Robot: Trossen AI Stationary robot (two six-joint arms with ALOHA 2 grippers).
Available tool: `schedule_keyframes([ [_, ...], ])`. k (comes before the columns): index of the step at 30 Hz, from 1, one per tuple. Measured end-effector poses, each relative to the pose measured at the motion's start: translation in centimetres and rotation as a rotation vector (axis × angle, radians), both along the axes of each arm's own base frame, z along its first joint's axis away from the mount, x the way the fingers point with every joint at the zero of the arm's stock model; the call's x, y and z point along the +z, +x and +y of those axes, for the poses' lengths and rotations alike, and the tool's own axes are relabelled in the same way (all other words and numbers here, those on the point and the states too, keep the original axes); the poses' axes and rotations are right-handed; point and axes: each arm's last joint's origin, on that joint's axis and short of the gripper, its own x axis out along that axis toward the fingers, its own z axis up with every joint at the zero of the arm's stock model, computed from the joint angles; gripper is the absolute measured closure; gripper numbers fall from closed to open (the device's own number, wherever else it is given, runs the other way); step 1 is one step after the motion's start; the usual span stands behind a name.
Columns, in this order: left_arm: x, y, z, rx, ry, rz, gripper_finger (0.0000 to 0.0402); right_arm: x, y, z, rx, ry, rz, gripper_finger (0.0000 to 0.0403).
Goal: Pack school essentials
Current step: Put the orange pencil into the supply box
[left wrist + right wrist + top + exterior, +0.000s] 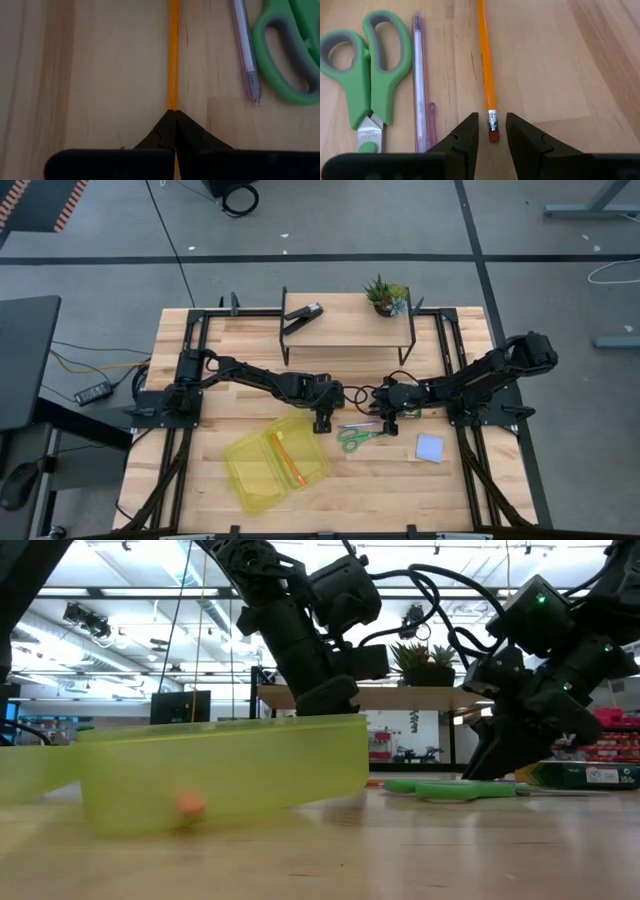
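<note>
Wooden tabletop holds an open yellow-green box (275, 463) with only one orange item inside, so packing looks barely begun. Beside the right gripper (492, 132) lie green-handled scissors (367, 75), pale blue notepad (430, 447) and purple pen (420, 80). Left gripper (174, 122), pressed together, hovers just above the orange pencil (485, 60); the right's slightly spread fingers straddle its eraser end.

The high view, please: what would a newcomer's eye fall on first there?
Most striking are the two grippers meeting mid-table at opposite ends of one orange pencil: the left gripper is shut just above it, while the right gripper straddles the eraser end. Beside the pencil lie the purple pen and green-handled scissors, with an open yellow-green box nearer the table's front edge.
</note>
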Motion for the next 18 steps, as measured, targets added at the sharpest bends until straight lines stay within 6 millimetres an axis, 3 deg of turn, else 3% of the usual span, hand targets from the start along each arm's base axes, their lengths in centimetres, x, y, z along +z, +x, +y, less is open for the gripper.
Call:
schedule_keyframes([
  [6,0.01,0.02,0.0,0.0,0.0,-0.002,0.0397,-0.14,-0.01,0.0,-0.005,0.004,0.009,0.0306],
  [12,0.02,0.0,0.0,0.004,-0.002,-0.001,0.0394,-0.18,-0.04,0.0,0.005,-0.006,0.014,0.036],
  [18,0.17,-0.02,-0.06,0.015,-0.023,-0.005,0.0318,-0.18,-0.03,0.0,0.022,-0.023,0.02,0.0384],
])
